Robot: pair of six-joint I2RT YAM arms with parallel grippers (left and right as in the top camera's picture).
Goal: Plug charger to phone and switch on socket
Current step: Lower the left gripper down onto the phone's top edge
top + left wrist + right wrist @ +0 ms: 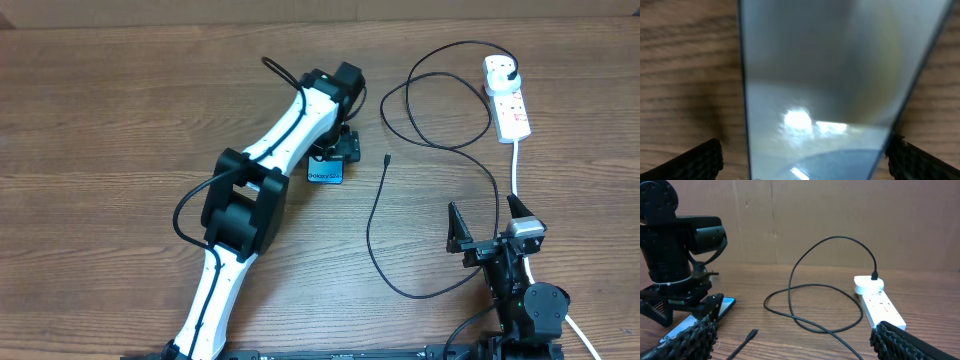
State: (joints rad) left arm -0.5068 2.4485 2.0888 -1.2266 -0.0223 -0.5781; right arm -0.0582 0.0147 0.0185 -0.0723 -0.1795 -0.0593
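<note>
The left gripper (pixel 807 159) hangs wide open astride the phone (pixel 325 173), seemingly about to steady it. The right gripper (pixel 488 232), open and empty, must next fetch the charger tip (pixel 387 159) lying right of the phone.

The phone (pixel 825 85) fills the middle of the view, lying flat on the wooden surface (pixel 685 75), its glass blurred and glaring with reflected light. The left pincer (pixel 807 161) stands spread wide, its black ribbed fingertips (pixel 700 162) straddling the phone's dark edges.
</note>
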